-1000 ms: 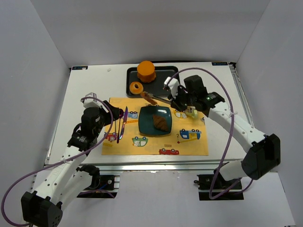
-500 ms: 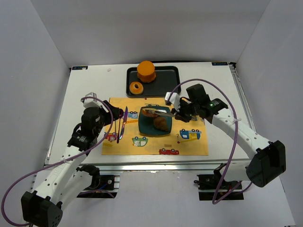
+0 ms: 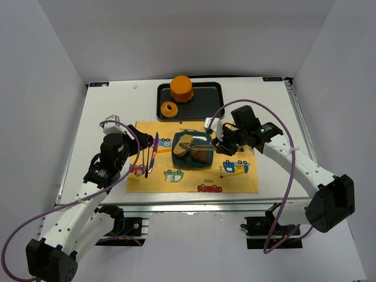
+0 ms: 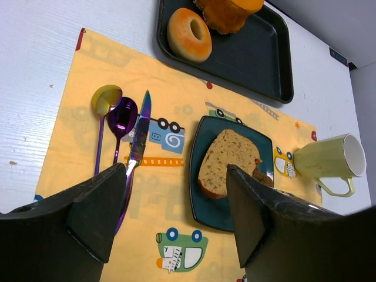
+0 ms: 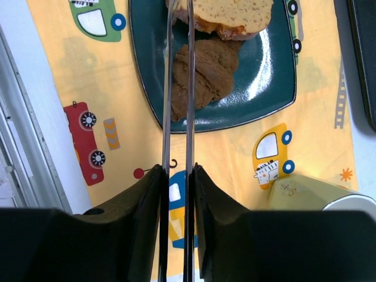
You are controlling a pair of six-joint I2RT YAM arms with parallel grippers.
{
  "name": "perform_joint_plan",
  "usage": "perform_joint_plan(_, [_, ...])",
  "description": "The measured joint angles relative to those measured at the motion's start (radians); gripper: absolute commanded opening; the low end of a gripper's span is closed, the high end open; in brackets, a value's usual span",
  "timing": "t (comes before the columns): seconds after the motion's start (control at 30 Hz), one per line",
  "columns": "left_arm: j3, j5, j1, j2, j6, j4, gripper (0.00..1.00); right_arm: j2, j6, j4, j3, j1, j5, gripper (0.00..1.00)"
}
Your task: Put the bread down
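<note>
Bread, two pieces, both lay on a dark teal square plate (image 3: pixel 205 138) (image 4: pixel 200 202) (image 5: pixel 270 76). The plate sat mid-way along a yellow placemat printed with cartoon vehicles (image 3: pixel 235 182) (image 4: pixel 76 106) (image 5: pixel 235 153) on the white counter (image 3: pixel 111 111).

Piece 1: flat oval golden-tan slice (image 3: pixel 183 144) (image 4: pixel 226 161) (image 5: pixel 232 14) with a darker crust, on the plate's left half. Its long axis ran near to far, slightly slanted, with the broad end toward the black tray (image 3: pixel 205 97) (image 4: pixel 258 53). Its right edge overlapped piece 2.

Piece 2: lumpy dark brown croissant-shaped roll (image 3: pixel 201 156) (image 5: pixel 202 76), on the plate's near-right part. Its long axis could not be read with certainty.

Right hand (image 3: pixel 225 144) (image 5: pixel 178 170): pressed together on thin metal tongs (image 3: pixel 200 150) (image 5: pixel 179 88). Their arms were nearly closed and pointed left over the roll to the slice. Whether the tips gripped the slice could not be told.

Left hand (image 3: pixel 141 150) (image 4: pixel 176 217): spread and empty, above a yellow spoon (image 4: pixel 106 97), a purple spoon (image 4: pixel 121 114) and a knife (image 4: pixel 141 132) lying side by side.

Also present: pale yellow-green mug (image 4: pixel 329 161) (image 5: pixel 305 194), just right of the plate.
</note>
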Motion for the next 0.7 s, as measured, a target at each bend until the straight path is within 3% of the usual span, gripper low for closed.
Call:
perform_joint_plan(0.13, [0.000, 0.000, 0.000, 0.000, 0.000, 0.000, 0.78, 0.000, 0.027, 0.000, 0.003, -0.005, -0.012, 0.00])
perform_joint_plan(0.3, [0.000, 0.000, 0.000, 0.000, 0.000, 0.000, 0.76, 0.001, 0.145, 0.047, 0.034, -0.092, -0.014, 0.00])
perform_joint_plan(0.47, [0.000, 0.000, 0.000, 0.000, 0.000, 0.001, 0.75, 0.009, 0.375, 0.226, 0.050, -0.359, 0.036, 0.00])
perform_joint_plan(0.57, [0.000, 0.002, 0.000, 0.000, -0.002, 0.005, 0.74, 0.000, 0.486, 0.386, -0.003, -0.496, 0.175, 0.00])
perform_joint_plan(0.7, [0.000, 0.008, 0.000, 0.000, -0.009, 0.020, 0.75, -0.005, 0.575, 0.552, -0.150, -0.578, 0.349, 0.00])
